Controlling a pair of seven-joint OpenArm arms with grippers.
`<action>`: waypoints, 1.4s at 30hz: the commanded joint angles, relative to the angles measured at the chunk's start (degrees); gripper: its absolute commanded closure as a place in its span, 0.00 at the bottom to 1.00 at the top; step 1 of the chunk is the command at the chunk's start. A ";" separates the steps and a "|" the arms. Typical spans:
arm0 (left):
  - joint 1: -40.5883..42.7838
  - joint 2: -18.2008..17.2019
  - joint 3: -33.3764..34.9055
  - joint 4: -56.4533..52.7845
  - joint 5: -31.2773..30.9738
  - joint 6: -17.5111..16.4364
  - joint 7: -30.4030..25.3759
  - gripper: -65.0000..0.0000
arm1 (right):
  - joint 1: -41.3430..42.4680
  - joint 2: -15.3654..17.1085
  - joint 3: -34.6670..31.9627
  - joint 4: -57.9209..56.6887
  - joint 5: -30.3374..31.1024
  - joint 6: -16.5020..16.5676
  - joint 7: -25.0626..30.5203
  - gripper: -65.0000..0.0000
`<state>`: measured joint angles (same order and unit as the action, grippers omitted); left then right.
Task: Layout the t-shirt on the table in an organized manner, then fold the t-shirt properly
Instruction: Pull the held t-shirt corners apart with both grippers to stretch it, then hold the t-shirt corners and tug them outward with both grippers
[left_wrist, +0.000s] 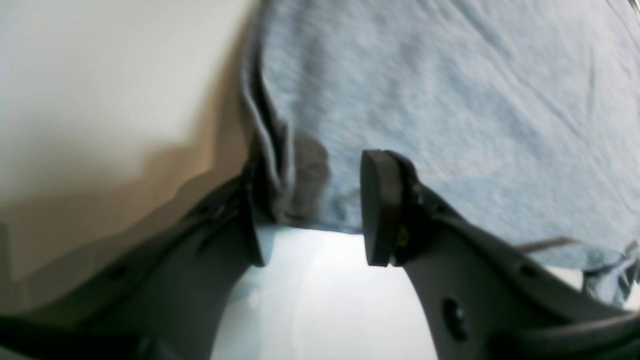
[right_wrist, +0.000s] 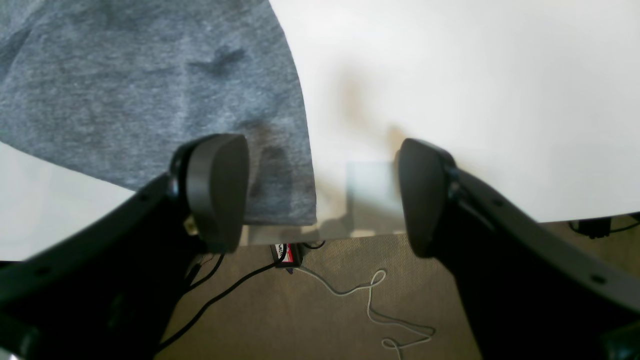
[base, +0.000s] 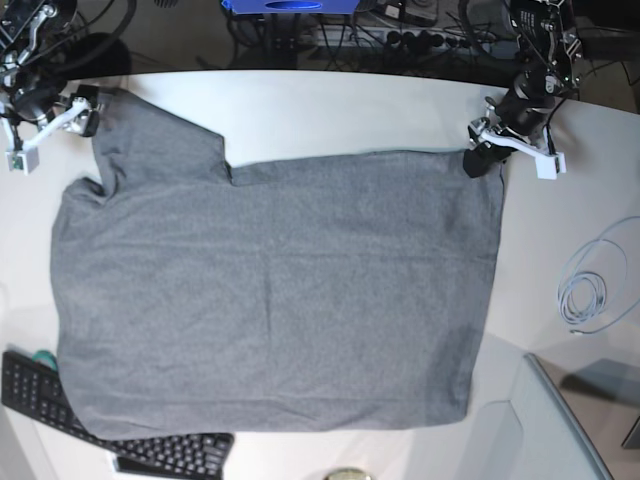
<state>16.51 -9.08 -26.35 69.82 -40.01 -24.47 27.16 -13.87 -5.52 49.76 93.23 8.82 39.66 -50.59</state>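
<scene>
Left gripper (left_wrist: 312, 210) partly closed astride corner hem of t-shirt (base: 270, 290); grip unclear, cannot tell. Right gripper (right_wrist: 320, 195) spread wide, sleeve edge by one finger (right_wrist: 215, 190), unheld. Shirt flat on table (base: 330, 110).

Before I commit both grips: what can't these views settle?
- Left pincer: left wrist view blurred; pinch on the t-shirt edge unclear.
- Right pincer: open astride the sleeve edge; underside hidden.
- Collar: no view shows it.
- Keyboard: base view, partly under the shirt.
</scene>
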 joint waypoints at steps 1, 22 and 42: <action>0.32 -0.63 0.19 0.11 0.40 0.25 0.84 0.69 | 0.37 0.46 -0.04 0.62 0.72 0.34 0.79 0.32; 0.59 -0.81 -0.33 0.20 0.40 0.16 1.11 1.00 | 3.01 1.52 -0.04 -11.78 2.92 0.34 -1.15 0.33; 0.76 -0.81 -0.33 0.64 0.40 0.16 1.11 1.00 | 1.08 1.52 -8.13 -10.02 3.00 0.34 -3.17 0.99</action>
<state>17.04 -9.23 -26.44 69.65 -39.48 -24.43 28.08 -12.36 -4.32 41.47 82.46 13.13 39.75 -52.77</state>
